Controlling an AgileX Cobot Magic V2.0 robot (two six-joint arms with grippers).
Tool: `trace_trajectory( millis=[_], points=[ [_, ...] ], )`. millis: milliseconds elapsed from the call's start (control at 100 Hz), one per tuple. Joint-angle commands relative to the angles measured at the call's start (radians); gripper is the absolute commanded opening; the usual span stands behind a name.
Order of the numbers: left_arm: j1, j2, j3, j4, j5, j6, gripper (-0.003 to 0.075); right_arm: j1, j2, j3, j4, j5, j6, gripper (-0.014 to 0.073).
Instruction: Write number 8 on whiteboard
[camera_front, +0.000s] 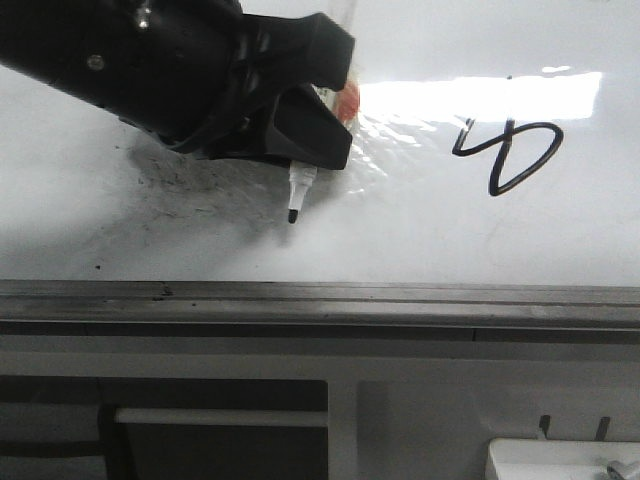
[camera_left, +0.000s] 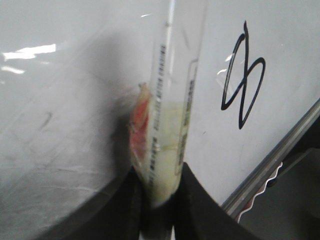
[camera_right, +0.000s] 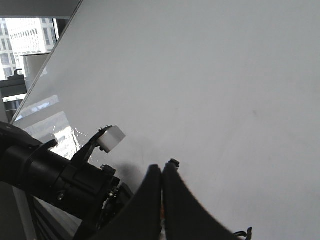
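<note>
The whiteboard (camera_front: 420, 240) fills the upper half of the front view, with glare and a grey ledge (camera_front: 320, 300) along its near edge. The number 8 (camera_front: 505, 150) is a thin black loop tilted sideways at the right. It also shows in the left wrist view (camera_left: 242, 80). My left gripper (camera_front: 315, 160) is shut on a white-bodied marker (camera_left: 170, 115). Its black tip (camera_front: 293, 213) points down at the board left of the 8. I cannot tell if the tip touches. My right gripper (camera_right: 163, 170) is shut and empty over the blank board (camera_right: 225, 75).
Dark smudges (camera_front: 170, 185) mark the board under the left gripper. A white object (camera_front: 560, 460) sits below the ledge at the right. The left arm (camera_right: 45, 180) shows beside the right gripper. The ledge also shows in the left wrist view (camera_left: 270, 165).
</note>
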Motion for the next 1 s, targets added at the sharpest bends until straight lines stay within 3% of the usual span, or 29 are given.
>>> trace_trajectory(
  millis=[0,310,360,480,580,790,990],
  points=[
    [0.001,-0.011,-0.033,-0.057,-0.111,-0.004,-0.002,-0.001,0.004,-0.034,0.009,0.018,0.001,-0.0064],
    [0.001,-0.01,-0.033,-0.057,-0.174,-0.004,0.0006,-0.001,0.004,-0.034,0.009,0.019,0.001,-0.0064],
    [0.001,-0.01,-0.033,-0.057,-0.174,-0.004,0.0071,-0.001,0.004,-0.034,0.009,0.019,0.001,-0.0064],
    [0.001,-0.01,-0.033,-0.057,-0.177,-0.004,0.034,-0.001,0.004,-0.034,0.009,0.022,0.001,-0.0064],
    [0.001,-0.01,-0.033,-0.057,-0.184,-0.004,0.0459,-0.001,0.004,-0.034,0.009,0.028,0.001,-0.0064],
    [0.001,-0.023,-0.033,-0.057,-0.192,-0.004,0.0487,-0.001,0.004,-0.034,0.009,0.032,0.001,-0.0064],
    [0.001,-0.182,-0.029,-0.052,-0.023,-0.004,0.0483,-0.001,0.004,-0.034,0.009,0.03,0.001,-0.0064]
  ],
)
